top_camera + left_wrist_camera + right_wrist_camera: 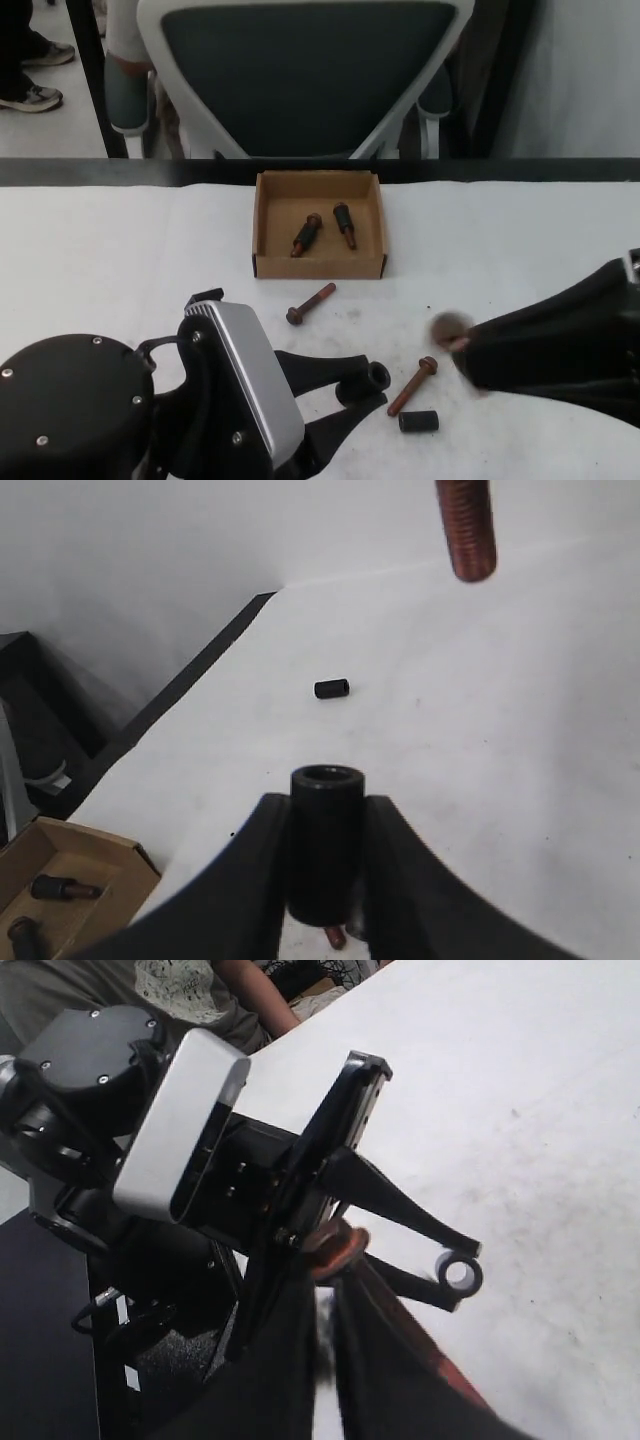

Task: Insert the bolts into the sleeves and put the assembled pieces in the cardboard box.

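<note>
Sleeve (326, 860) clamped in left gripper (327, 815), bore open. Bolt (466, 530) clamped in right gripper (328, 1270), tip near bore, off its axis. Step: insertion. Next: line tip with bore, push home. Box (318, 266) holds two assemblies (306, 235)

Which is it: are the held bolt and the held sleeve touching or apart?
Apart. The left wrist view shows bare bench between the bolt tip and the sleeve mouth.
</note>
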Action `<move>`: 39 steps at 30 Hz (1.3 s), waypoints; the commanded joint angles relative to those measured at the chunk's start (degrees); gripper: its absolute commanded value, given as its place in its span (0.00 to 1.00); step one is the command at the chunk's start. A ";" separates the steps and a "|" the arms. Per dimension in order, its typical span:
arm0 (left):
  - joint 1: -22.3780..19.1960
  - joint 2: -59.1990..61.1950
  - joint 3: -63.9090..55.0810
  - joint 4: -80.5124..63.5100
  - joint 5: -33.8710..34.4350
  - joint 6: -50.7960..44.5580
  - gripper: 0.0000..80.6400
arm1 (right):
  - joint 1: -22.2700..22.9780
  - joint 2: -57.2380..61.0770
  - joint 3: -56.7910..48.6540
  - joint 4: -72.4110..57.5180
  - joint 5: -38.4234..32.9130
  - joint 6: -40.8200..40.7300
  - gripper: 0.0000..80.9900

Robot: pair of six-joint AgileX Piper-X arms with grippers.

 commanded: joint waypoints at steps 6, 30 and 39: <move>-0.20 -0.08 0.00 -1.37 3.75 -5.70 0.01 | 0.14 2.68 -0.36 -4.10 -0.14 0.77 0.00; -0.20 -0.08 0.00 -0.93 4.53 -13.97 0.01 | -0.05 3.47 -0.26 12.29 13.65 -9.02 0.00; -0.20 -0.08 0.00 -0.93 4.53 -20.10 0.01 | -0.05 6.97 -0.26 22.70 27.32 -8.21 0.00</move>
